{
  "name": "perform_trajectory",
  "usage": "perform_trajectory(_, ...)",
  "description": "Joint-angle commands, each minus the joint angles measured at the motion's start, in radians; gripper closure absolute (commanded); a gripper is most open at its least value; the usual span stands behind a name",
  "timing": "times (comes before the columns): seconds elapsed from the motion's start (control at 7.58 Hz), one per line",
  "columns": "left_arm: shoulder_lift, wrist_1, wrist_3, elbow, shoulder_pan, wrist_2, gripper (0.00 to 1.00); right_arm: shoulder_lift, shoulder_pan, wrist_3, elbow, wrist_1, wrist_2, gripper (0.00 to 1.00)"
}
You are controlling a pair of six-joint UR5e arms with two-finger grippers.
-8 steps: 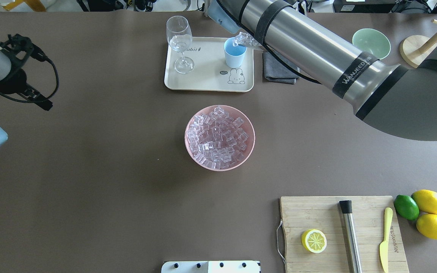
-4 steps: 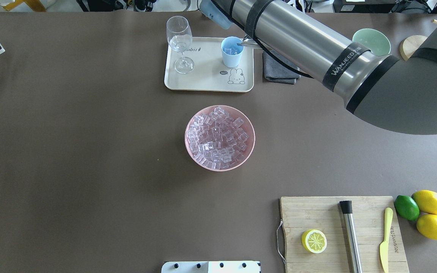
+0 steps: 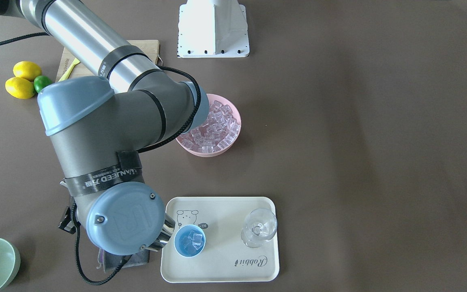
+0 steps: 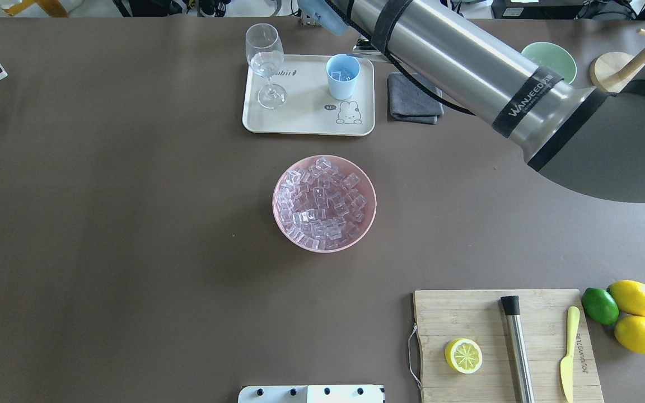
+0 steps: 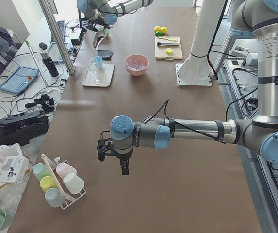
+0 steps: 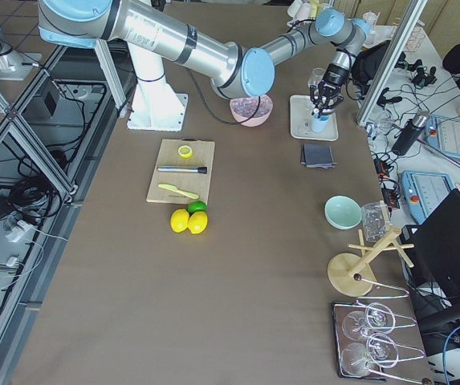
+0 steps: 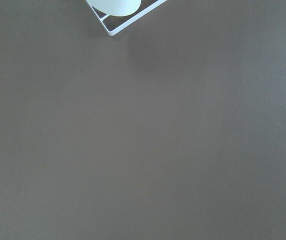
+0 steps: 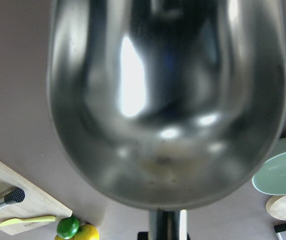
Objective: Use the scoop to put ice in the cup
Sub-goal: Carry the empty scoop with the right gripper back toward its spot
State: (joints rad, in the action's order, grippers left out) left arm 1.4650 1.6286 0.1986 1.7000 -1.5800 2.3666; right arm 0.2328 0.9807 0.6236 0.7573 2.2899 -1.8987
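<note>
Few glassy ice (image 3: 193, 238) in cup (image 4: 342, 85), R hand (image 6: 327, 93) clamps shiny scoop (image 8: 167, 100), L hand (image 5: 123, 167) unclear.

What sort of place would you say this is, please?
Probably a robotics lab staged as a drinks bar: a tablet on a side desk, a bowl of ice, and a cutting board with a halved lemon.

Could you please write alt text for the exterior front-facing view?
A light-blue cup holding ice cubes stands on a cream tray with a wine glass; the right arm's steel scoop is close beside it. Behind, a pink bowl is full of ice.
</note>
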Motion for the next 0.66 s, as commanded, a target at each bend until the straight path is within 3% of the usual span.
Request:
perform_trajectory(0.0,0.001,0.002,-0.001,-0.008,0.005,-0.006,0.02,0.219,0.077,-0.007,0.39,0.135,-0.005,1.0)
perform_trajectory(0.13,0.0,0.002,-0.001,-0.026,0.003,-0.007,0.02,0.338,0.113,-0.008,0.551,0.15,-0.013,1.0)
perform_trajectory(0.26,0.001,0.002,-0.001,-0.026,0.005,-0.007,0.02,0.432,0.149,-0.018,0.65,0.152,-0.029,1.0)
perform_trajectory(0.53,0.0,0.002,-0.001,-0.034,0.003,-0.007,0.02,0.681,0.246,-0.185,0.875,0.129,-0.165,1.0)
